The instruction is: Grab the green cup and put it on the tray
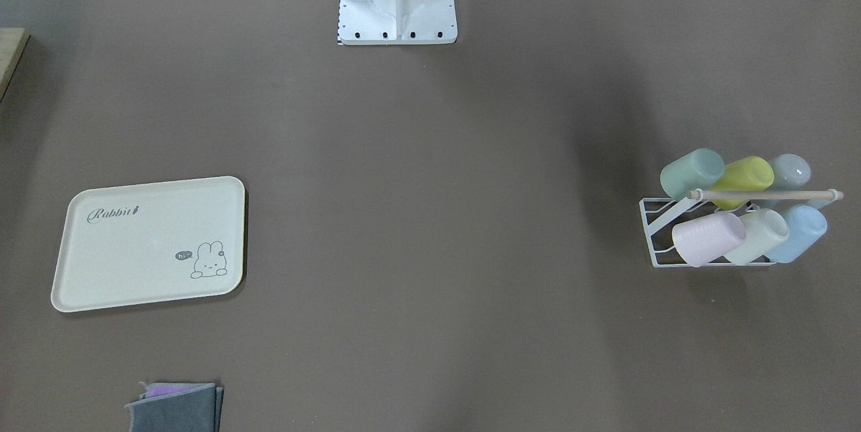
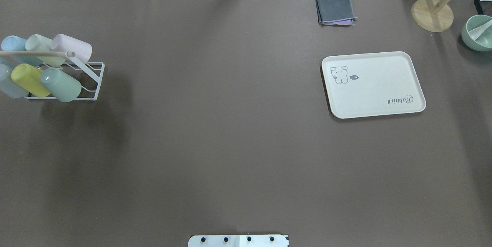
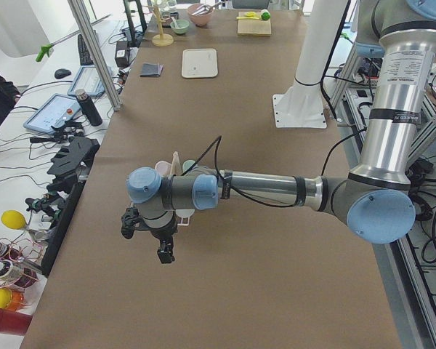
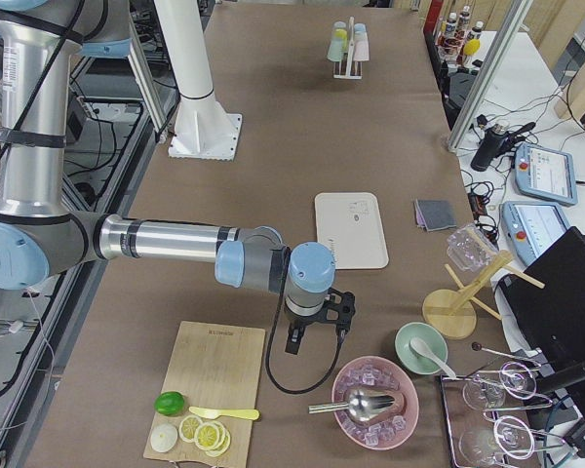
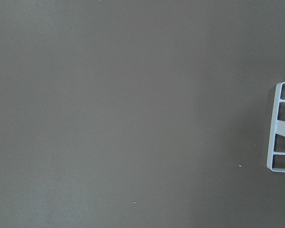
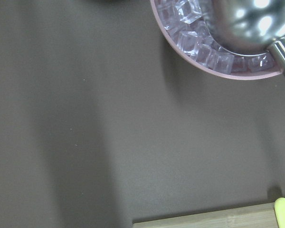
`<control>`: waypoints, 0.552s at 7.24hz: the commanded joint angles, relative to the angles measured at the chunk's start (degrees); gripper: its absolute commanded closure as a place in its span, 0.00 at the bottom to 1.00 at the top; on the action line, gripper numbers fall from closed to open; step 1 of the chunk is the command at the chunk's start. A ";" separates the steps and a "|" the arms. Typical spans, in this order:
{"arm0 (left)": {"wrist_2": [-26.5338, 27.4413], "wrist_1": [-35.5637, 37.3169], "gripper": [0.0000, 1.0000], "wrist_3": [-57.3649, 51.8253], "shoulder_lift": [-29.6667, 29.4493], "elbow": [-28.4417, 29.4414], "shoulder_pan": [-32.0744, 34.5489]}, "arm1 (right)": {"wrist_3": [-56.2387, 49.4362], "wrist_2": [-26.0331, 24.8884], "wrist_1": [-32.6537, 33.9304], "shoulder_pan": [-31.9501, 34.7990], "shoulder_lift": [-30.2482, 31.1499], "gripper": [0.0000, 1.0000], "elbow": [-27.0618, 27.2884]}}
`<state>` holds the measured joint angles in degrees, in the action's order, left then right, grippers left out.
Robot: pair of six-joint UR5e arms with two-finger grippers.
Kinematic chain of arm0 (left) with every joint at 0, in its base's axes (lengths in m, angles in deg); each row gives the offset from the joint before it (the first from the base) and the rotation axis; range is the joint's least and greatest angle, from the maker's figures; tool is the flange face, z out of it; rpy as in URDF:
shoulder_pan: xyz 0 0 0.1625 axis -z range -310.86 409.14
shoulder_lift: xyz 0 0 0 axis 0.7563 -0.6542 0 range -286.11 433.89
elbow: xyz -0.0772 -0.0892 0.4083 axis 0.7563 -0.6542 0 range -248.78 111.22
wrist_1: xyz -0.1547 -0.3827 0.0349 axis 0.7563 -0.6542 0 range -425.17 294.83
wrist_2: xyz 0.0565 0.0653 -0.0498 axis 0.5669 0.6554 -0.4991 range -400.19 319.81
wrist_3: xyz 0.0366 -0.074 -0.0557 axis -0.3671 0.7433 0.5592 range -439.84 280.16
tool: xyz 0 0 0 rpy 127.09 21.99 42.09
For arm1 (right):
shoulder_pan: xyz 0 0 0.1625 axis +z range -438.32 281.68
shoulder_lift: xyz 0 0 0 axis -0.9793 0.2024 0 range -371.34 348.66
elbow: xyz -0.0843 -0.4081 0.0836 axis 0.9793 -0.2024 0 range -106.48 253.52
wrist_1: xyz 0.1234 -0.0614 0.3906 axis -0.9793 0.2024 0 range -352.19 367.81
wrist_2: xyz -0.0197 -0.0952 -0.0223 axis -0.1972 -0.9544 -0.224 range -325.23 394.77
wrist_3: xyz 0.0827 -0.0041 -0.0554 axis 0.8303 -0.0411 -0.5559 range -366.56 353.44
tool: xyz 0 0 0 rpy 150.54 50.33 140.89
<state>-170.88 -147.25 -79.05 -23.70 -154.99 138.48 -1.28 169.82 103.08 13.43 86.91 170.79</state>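
Right, from overhead I count one table (image 2: pixel 230 143), one tray (image 2: pixel 374 85) at 3 o'clock, and one wire rack (image 2: pixel 84 68) at 9 holding six cups (image 2: pixel 29 79). The green cup (image 2: pixel 61 84) sits at its 4 o'clock corner. The left jaws and right jaws are spread.

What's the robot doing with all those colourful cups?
Nothing has been grabbed yet. The green cup sits tilted on the white rack with five other pastel cups. The left gripper hangs over the table close to that rack, with no cup in it. The tray lies far across the table with nothing on it. The right gripper hangs near a bowl of ice.
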 commanded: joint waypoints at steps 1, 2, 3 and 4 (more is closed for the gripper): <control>0.09 0.00 0.02 0.00 -0.32 0.07 -0.04 | 0.08 -1.18 -0.09 0.00 -0.34 0.00 -0.06; 0.00 0.00 0.02 0.09 -0.41 -0.01 -0.04 | 0.17 -1.27 -0.09 0.00 -0.87 0.00 -0.50; 0.00 0.00 0.02 0.00 -0.41 -0.10 -0.04 | 0.52 -1.27 -0.09 0.00 -0.96 0.00 -0.59; 0.00 -0.09 0.02 0.09 -0.41 -0.10 -0.04 | 0.61 -1.27 -0.09 0.00 -0.87 0.00 -0.67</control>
<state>-170.87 -147.28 -79.01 -24.08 -155.04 138.44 -0.87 168.60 102.99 13.43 86.09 170.26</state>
